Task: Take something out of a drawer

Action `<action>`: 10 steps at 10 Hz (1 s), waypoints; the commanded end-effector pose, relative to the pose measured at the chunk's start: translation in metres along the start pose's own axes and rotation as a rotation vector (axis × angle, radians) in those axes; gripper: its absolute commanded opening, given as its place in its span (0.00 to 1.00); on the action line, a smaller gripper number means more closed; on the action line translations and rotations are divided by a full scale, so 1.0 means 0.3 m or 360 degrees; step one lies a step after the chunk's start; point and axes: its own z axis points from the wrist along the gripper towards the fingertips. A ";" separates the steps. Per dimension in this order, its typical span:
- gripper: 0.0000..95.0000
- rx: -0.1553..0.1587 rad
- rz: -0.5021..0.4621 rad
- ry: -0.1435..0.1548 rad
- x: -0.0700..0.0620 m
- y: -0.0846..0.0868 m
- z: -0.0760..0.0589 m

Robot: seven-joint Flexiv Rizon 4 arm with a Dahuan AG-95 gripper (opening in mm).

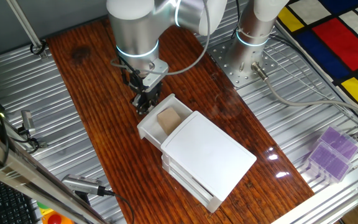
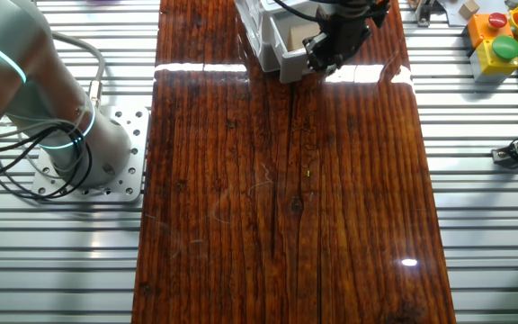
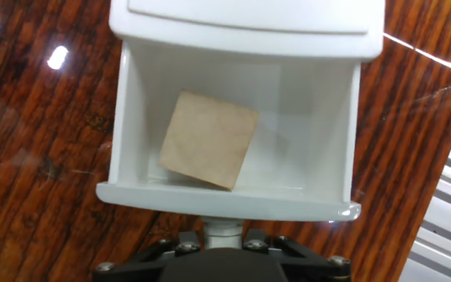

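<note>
The top drawer [image 1: 149, 128] of the white stacked box [image 1: 209, 152] is pulled open toward my gripper. The tan squarish block [image 1: 168, 120] lies flat inside it, skewed, left of middle in the hand view [image 3: 210, 139]. My gripper [image 1: 144, 106] is at the drawer's front wall [image 3: 225, 202], with its jaws on either side of the small white knob [image 3: 222, 228] and closed on it. In the other fixed view the gripper [image 2: 318, 58] is at the open drawer [image 2: 281, 56] at the table's far edge, and the block [image 2: 297, 34] just shows.
The lower drawers [image 1: 188, 180] are closed. A purple box [image 1: 331, 152] sits on the metal slats at right. The arm's base plate [image 1: 244, 62] is behind the box. Coloured toys [image 2: 502, 36] lie off the wooden board [image 2: 286, 198].
</note>
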 end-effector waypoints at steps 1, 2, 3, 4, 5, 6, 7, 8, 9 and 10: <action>0.80 -0.0006 0.0034 0.0000 -0.005 -0.003 -0.022; 0.80 -0.0011 0.0060 -0.0002 -0.010 -0.003 -0.040; 0.80 -0.0023 0.0107 -0.0013 -0.020 -0.002 -0.072; 0.80 -0.0032 0.0163 -0.0012 -0.036 0.001 -0.112; 0.80 -0.0040 0.0207 -0.0017 -0.049 0.002 -0.138; 0.80 -0.0051 0.0252 -0.0021 -0.072 0.001 -0.179; 0.80 -0.0060 0.0285 -0.0023 -0.094 -0.001 -0.209; 0.80 -0.0062 0.0293 -0.0024 -0.105 -0.002 -0.221; 0.80 -0.0062 0.0310 -0.0029 -0.126 -0.004 -0.236; 0.60 -0.0062 0.0314 -0.0030 -0.144 -0.011 -0.238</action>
